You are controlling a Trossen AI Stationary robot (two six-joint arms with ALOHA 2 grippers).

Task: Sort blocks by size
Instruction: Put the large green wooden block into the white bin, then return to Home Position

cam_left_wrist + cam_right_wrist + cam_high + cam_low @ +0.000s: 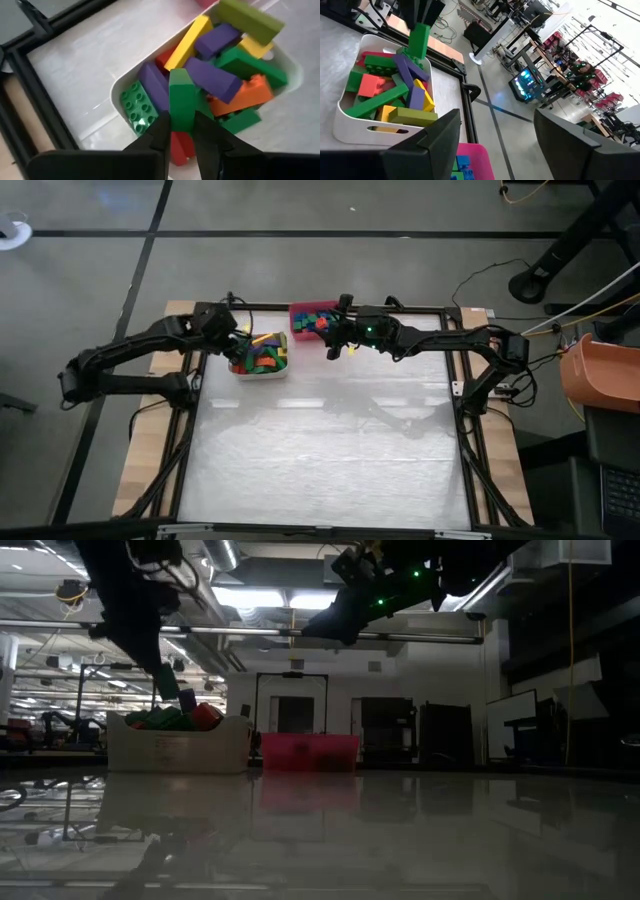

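You've got two bins on the pale table (330,450), a white bin (260,369) heaped with blocks (220,75) and a red bin (305,315), with your left gripper (181,131) clamped on a green bar (181,102) over the white one, your right gripper (495,132) spread wide above the red, workshop behind.
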